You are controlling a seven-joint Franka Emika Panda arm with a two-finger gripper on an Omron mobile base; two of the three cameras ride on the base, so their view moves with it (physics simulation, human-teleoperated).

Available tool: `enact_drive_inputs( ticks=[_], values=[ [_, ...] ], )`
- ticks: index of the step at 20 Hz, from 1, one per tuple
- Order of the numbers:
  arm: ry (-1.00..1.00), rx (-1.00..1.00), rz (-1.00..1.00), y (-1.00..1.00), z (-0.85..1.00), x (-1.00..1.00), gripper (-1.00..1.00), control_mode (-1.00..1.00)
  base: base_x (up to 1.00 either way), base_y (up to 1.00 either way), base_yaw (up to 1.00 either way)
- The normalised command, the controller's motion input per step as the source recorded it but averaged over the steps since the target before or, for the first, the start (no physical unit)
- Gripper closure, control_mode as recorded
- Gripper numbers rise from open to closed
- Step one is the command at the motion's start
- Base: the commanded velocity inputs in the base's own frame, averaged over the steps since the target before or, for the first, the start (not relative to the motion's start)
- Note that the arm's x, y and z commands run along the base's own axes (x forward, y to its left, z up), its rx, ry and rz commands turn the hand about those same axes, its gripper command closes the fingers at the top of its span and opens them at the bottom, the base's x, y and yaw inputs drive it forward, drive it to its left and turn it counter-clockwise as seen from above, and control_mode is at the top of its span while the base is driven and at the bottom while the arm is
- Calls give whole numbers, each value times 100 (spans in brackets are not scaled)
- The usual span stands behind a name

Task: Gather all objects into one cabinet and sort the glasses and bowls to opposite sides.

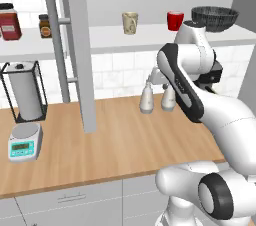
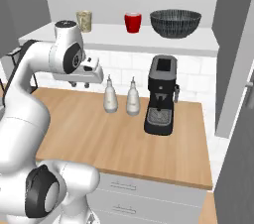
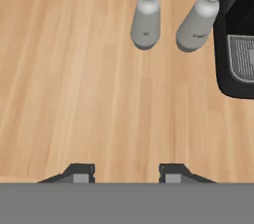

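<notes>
Glossy white rounded arm links, dark grey joint bands, gripper (image 3: 127, 172) with 2 dark fingertips

White shelf (image 2: 163, 43): cups, grey bowl (image 2: 175, 23)

Arm folded high, elbow bent, hand pointing down above the worktop (image 3: 99, 94); jaws parted with 2 fingertips (image 3: 79, 172) apart, holding nothing.

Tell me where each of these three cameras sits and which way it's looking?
Left base view: behind the arm's left, facing the shelf with cream cup; arm lower right.
Right base view: behind its right, facing the coffee machine; arm lower left.
Hand view: looking down at the counter; hand open, empty.
All share the two white bottles.
</notes>
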Motion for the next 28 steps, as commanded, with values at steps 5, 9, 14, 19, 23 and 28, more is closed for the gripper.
enact_drive_inputs(
  ticks=[5, 9, 14, 19, 23, 28],
  values=[
    [0, 0, 0, 0, 0, 0, -100, 100, -29, -2, 1],
    [0, 0, 0, 0, 0, 0, -100, 100, -100, -6, 5],
    [0, 0, 0, 0, 0, 0, -100, 100, -88, 22, 7],
    [0, 0, 0, 0, 0, 0, -100, 100, -51, 83, 1],
    [0, 0, 0, 0, 0, 0, -100, 100, -13, 100, 0],
    [0, 0, 0, 0, 0, 0, -100, 100, 0, 100, 0]
  ],
)
